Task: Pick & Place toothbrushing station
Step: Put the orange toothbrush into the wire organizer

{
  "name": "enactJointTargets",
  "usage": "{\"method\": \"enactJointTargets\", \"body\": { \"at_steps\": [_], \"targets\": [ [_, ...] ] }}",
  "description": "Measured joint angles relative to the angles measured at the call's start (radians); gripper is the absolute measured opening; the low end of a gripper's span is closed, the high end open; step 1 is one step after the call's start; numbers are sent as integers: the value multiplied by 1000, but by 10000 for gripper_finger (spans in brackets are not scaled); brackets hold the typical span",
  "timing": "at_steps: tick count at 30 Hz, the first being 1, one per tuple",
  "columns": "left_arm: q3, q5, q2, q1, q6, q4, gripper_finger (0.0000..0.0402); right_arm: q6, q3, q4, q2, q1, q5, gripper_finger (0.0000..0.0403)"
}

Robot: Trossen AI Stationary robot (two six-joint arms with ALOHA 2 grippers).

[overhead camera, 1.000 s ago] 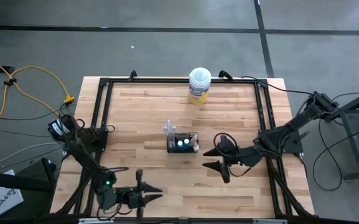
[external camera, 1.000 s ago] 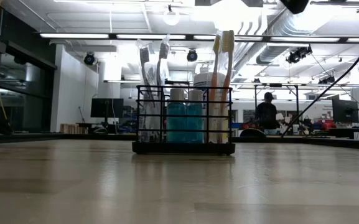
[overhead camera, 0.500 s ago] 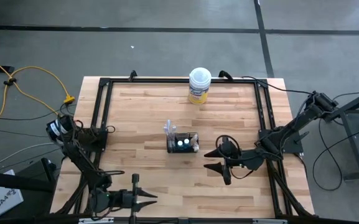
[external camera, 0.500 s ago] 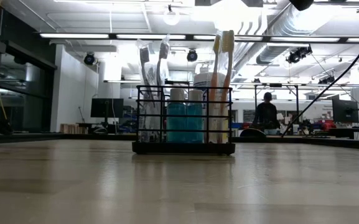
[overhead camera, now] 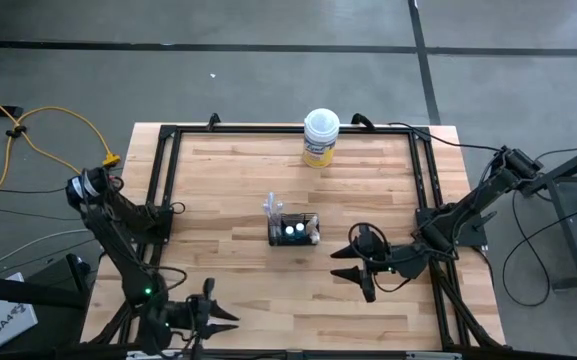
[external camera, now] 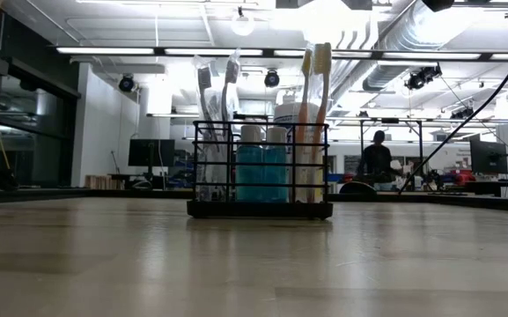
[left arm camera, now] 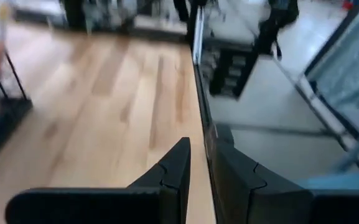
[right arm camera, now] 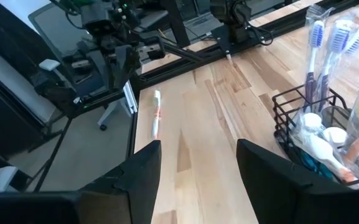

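Wooden planks form the table (overhead camera: 238,180), and the toothbrushing station (overhead camera: 294,229) stands upright near its middle. Right of the station, apart from it, the right hand (overhead camera: 348,272) holds its fingers half open and empty. Well apart, toward the near left corner, the left hand (overhead camera: 220,318) has fingers nearly together, gripping nothing.

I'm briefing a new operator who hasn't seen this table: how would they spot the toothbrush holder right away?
On the wooden table, look at the centre: the black wire-mesh holder stands there, with pale toothbrushes upright and two teal white-capped tubes inside. Another item, the white-lidded yellow tub, stands at the far edge.
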Motion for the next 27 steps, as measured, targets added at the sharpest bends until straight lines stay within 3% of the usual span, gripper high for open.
{"method": "enactJointTargets", "body": {
  "at_steps": [5,9,17,27],
  "targets": [
    [49,141,-5,0,-273,-306,63,8,0,-22,1,0,0,201],
    [53,222,-1,1,-463,-439,63,8,0,-19,7,0,0,201],
    [53,355,-1,-13,-644,-518,56,52,0,-14,93,0,-1,201],
    [53,328,40,-80,-783,-518,55,78,-1,129,194,2,-21,201]
  ]
}}
